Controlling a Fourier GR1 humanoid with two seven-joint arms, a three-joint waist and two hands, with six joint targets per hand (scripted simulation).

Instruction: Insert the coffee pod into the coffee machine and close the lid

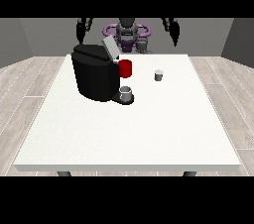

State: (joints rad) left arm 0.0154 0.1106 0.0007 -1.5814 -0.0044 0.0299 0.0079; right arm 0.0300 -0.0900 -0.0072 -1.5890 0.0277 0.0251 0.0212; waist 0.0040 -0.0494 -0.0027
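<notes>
Apparently light, stiff pod sat upright on counter, beside machine, lid up; best pinched by sides. Robot hand and robot hand raised, finger state unclear.

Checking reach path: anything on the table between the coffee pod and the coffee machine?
Nothing, the red pod holder is part of the coffee machine; the table up to the coffee pod is bare, per the front view.

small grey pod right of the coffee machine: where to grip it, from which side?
Pinch the small grey coffee pod across its side walls, coming from above. It stands upright and alone on the white table, apart from the black coffee machine, nearer the hand at the view's right.
</notes>
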